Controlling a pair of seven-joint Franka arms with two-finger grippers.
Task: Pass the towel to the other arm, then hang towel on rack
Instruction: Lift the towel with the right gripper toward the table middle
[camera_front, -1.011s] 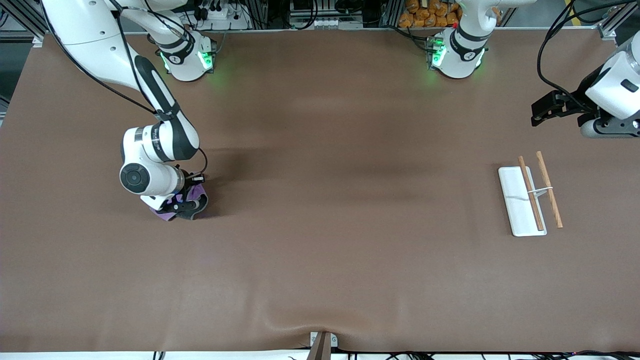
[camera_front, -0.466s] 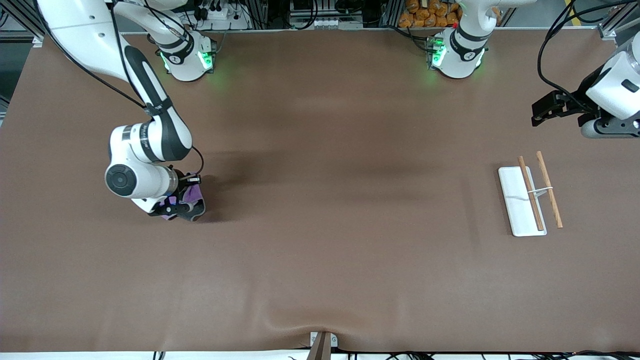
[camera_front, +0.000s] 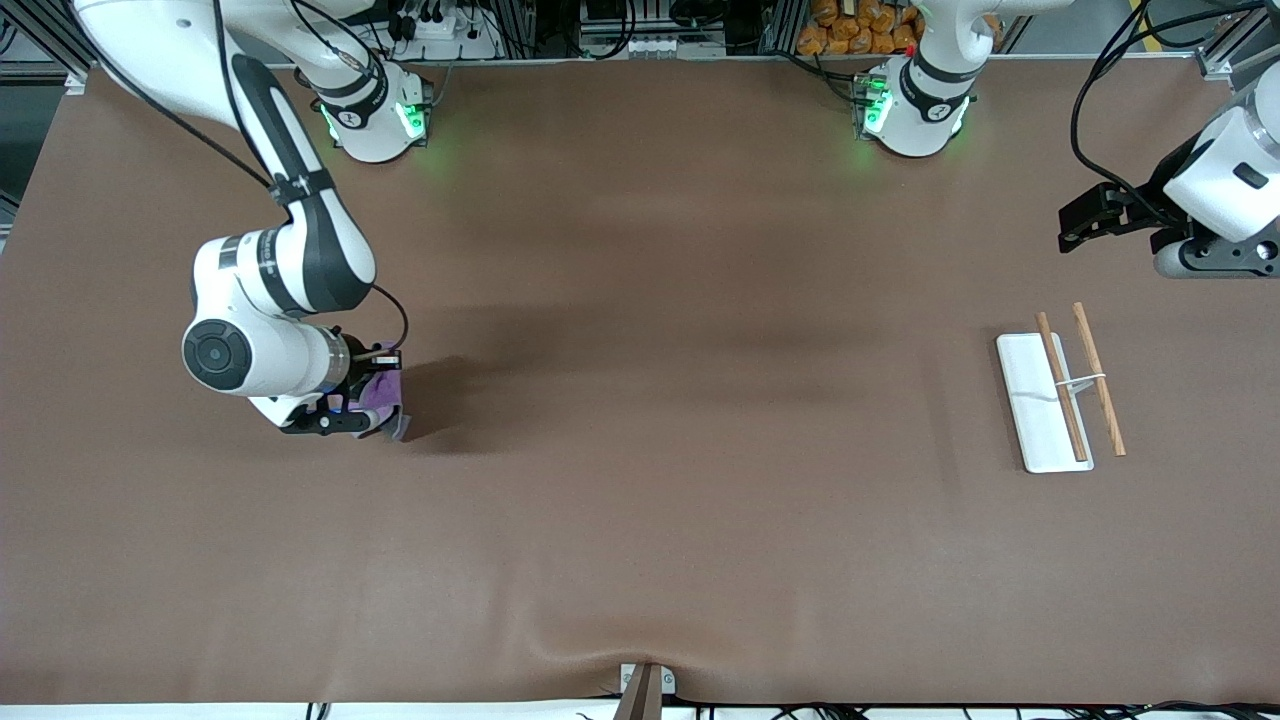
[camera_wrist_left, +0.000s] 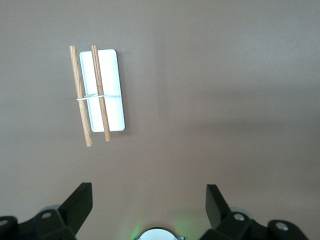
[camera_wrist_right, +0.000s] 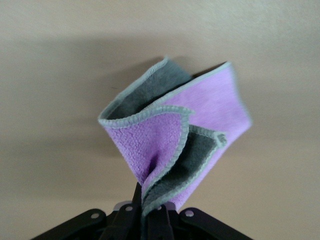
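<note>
Right end effector (camera_front: 352, 412) is clamped on one bunched fold of the towel (camera_wrist_right: 175, 145) above the counter (camera_front: 640, 500); left end effector (camera_wrist_left: 149, 204), parted, waits near the rack (camera_front: 1058, 390); the thin pinch risks slippage in transit.

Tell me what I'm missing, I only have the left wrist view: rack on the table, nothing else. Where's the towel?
Observer: The towel is pinched in the right gripper, jaws shut on one bunched edge.
Operator: Is it off the table?
Observer: Yes, the right wrist view shows it hanging free, its shadow on the table.
Operator: And where is that?
Observer: Over the right arm's end of the table; the rack sits at the left arm's end.
Operator: My gripper?
Observer: The left gripper waits open, up in the air near the rack.
</note>
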